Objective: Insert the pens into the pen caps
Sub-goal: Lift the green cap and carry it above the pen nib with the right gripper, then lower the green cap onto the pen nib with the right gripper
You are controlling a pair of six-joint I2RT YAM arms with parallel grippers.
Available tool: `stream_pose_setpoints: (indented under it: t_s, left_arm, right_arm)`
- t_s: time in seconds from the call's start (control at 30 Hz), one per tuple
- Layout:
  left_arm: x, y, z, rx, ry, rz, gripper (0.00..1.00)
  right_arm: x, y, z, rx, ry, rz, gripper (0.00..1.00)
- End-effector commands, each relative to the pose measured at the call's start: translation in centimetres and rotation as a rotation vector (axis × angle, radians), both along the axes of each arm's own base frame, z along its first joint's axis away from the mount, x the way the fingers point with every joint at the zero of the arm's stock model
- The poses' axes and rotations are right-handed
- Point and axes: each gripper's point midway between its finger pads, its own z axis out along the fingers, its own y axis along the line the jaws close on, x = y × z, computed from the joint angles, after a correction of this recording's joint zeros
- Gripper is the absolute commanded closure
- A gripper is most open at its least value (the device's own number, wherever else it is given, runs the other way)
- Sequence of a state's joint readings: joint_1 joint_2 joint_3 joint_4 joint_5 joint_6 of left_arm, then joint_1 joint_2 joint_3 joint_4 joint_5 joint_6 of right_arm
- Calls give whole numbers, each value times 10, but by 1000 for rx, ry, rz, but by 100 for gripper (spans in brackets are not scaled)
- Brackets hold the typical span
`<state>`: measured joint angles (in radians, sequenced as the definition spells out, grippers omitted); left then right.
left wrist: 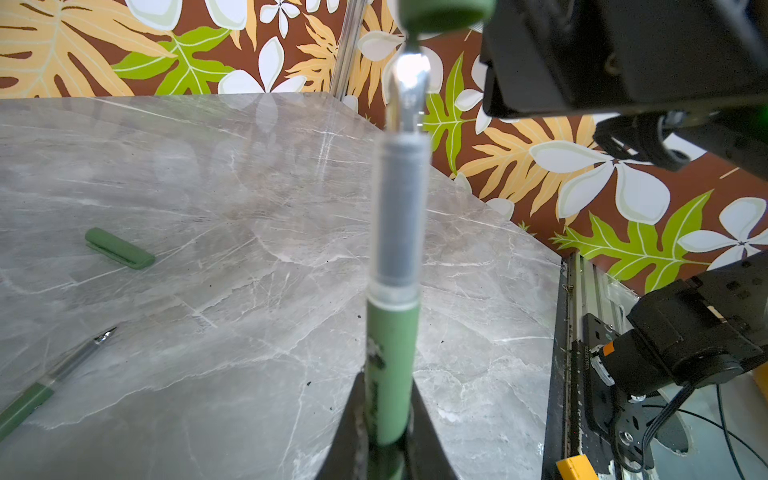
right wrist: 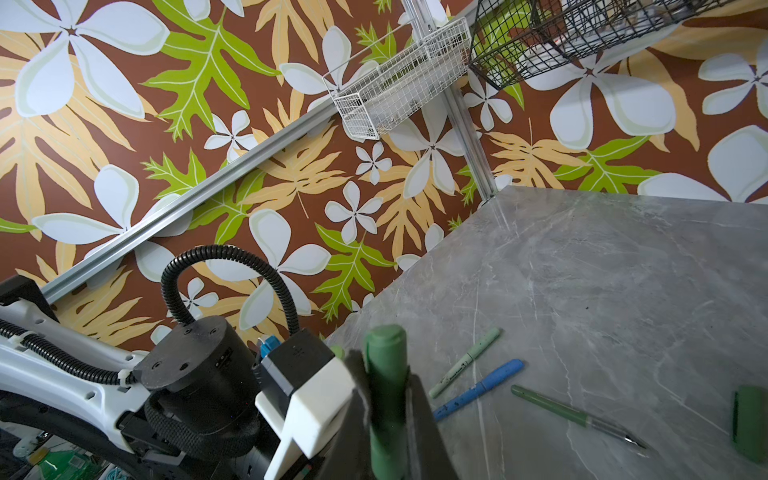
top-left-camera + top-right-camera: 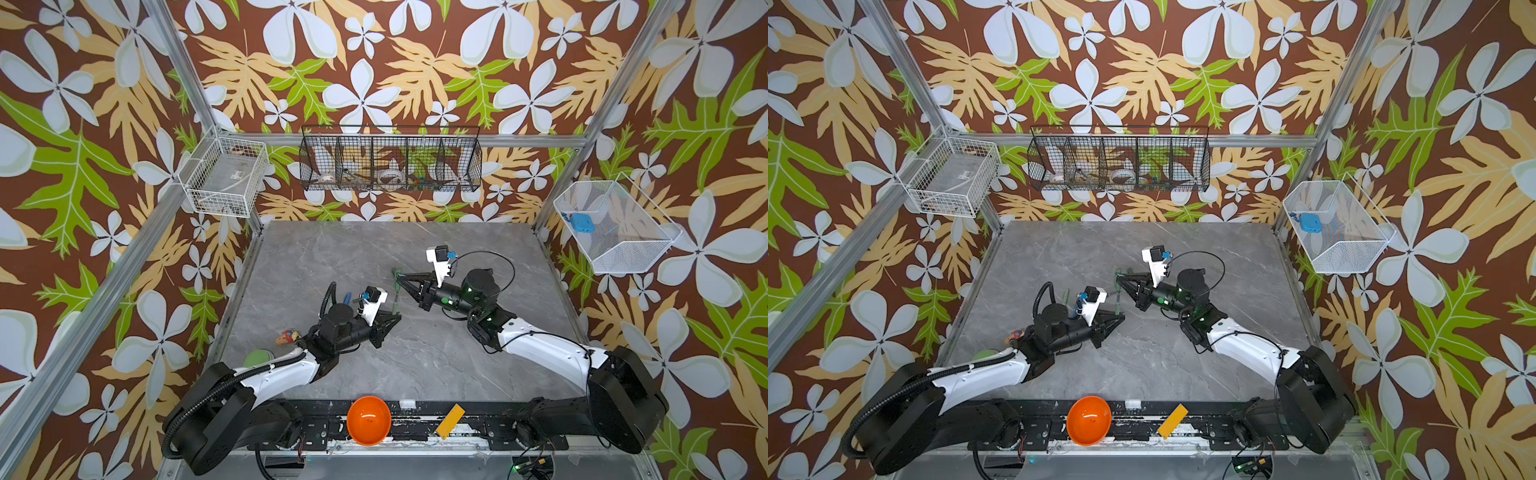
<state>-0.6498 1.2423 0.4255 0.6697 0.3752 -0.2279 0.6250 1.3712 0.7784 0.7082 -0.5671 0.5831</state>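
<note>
Floral wallpaper walls (image 3: 374, 62), grey marble tabletop (image 3: 415, 353) — black wire basket (image 3: 461, 166)

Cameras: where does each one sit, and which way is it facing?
Top views: high over the front, looking down at the table; left arm and right arm show.
Left wrist: on the left arm, looking along its fingers and the held pen toward the held cap.
Right wrist: on the right arm, looking past its fingers and the held cap toward the left arm.
Shared: both wrist views show the loose pen and loose cap on the table.
</note>
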Motion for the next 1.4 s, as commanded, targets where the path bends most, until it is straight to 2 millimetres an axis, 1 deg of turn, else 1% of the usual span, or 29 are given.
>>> stream_pose_setpoints:
  t_s: [0.0, 0.17, 0.37, 0.57, 0.8, 0.9, 0.97, 1.03, 1.1, 1.13, 1.2, 1.23, 1.3, 1.37]
  left_arm:
    - [2, -2, 19, -42, -49, -3, 100]
    - [1, -3, 25, -57, -57, -10, 100]
    - [0, -2, 27, -62, -62, -9, 100]
    - [1, -3, 29, -70, -58, -4, 100]
    - [4, -3, 44, -93, -78, 3, 100]
    - [5, -4, 47, -86, -83, 2, 100]
    - [7, -5, 47, -72, -84, 4, 100]
    - [8, -5, 45, -59, -81, 8, 100]
    - [11, -4, 43, -47, -76, 20, 100]
    - [12, -4, 42, -41, -75, 24, 100]
    - [13, -4, 42, -32, -71, 27, 100]
    - [13, -4, 41, -28, -71, 27, 100]
    - [13, -5, 39, -21, -66, 23, 100]
    - [13, -6, 37, -17, -62, 18, 100]
  right_arm:
    - [-1, 1, -4, -18, -1, 1, 88]
    - [-1, 2, -7, -24, 1, -7, 88]
    - [3, -2, -6, -34, -2, -41, 88]
    - [-2, -1, -4, -20, -8, -20, 88]
    - [-7, -3, -7, -32, -21, -16, 86]
    - [-7, -4, -12, -72, -30, -24, 80]
    - [-8, -5, -14, -104, -34, -26, 72]
    - [-13, -5, -15, -142, -46, -9, 60]
    - [-19, -6, -21, -203, -42, 21, 50]
    - [-22, -8, -23, -234, -37, 25, 46]
    - [-26, -12, -27, -273, -29, 29, 42]
    - [-26, -14, -27, -284, -26, 22, 41]
    - [-27, -17, -22, -277, -29, 17, 40]
    - [-27, -18, -13, -244, -32, 25, 40]
